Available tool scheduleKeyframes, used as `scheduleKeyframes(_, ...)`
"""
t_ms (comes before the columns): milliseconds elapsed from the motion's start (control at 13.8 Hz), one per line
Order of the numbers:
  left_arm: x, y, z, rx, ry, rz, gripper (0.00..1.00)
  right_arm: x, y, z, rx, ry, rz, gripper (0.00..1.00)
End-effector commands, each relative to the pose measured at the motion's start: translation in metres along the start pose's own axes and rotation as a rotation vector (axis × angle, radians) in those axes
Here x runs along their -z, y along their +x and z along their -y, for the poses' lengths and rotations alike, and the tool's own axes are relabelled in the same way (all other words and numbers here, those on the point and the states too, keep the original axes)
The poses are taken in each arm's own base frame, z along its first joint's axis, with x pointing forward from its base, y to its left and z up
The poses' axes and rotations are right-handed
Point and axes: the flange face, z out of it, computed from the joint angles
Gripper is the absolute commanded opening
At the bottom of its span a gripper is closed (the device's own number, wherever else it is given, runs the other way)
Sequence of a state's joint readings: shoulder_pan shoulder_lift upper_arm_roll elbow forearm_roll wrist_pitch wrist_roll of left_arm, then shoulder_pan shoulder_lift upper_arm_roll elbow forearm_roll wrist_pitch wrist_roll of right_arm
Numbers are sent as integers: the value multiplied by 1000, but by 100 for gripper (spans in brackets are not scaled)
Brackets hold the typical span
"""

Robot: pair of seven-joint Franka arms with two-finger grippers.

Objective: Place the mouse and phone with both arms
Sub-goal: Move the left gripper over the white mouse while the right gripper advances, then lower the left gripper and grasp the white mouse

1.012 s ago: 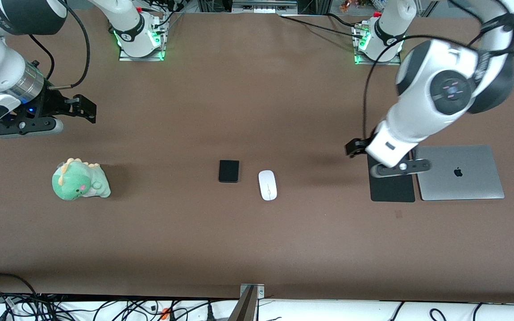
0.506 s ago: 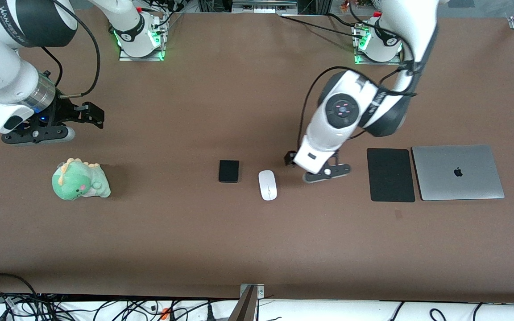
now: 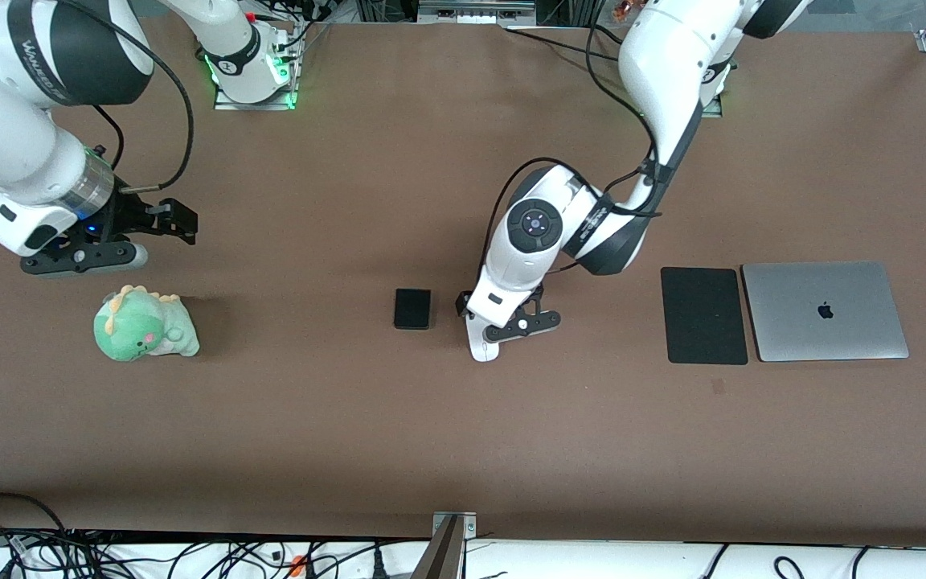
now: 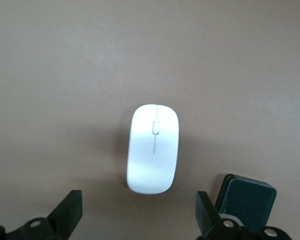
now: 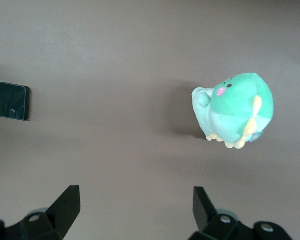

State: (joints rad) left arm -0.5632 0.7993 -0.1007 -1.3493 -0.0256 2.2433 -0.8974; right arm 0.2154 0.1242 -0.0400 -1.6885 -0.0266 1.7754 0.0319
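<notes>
The white mouse [image 3: 481, 347] lies mid-table, partly covered in the front view by my left gripper [image 3: 489, 320], which hangs over it. In the left wrist view the mouse [image 4: 153, 148] lies whole on the table, just ahead of the open, empty left gripper [image 4: 139, 212]. The black phone [image 3: 412, 309] lies beside the mouse toward the right arm's end and shows in the left wrist view [image 4: 247, 199]. My right gripper [image 3: 178, 219] is open and empty above the table near the right arm's end. Its wrist view [image 5: 136, 210] shows the phone [image 5: 12, 101] far off.
A green dinosaur plush [image 3: 144, 325] sits on the table near the right gripper and shows in the right wrist view [image 5: 235, 110]. A matte black mouse pad [image 3: 704, 315] and a closed silver laptop [image 3: 825, 310] lie side by side toward the left arm's end.
My left arm has swung from over the mouse pad to the middle of the table and now hangs over the mouse. My right gripper has drifted a little toward the plush.
</notes>
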Motion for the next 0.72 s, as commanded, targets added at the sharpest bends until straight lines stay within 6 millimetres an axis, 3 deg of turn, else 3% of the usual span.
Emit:
scheduleKeyframes(0,-32,4,-7,7,-17,-25,100,-8,1,6,-4,16,-14,100)
scheduleKeyframes(289,-53,-5,-10,-51,27,-57,100,-14,5,11,4,16,-17,100)
scheduleKeyframes(651,-74,-2,-14,-46,6,-71,100,-13,5,11,4,16,-19,100)
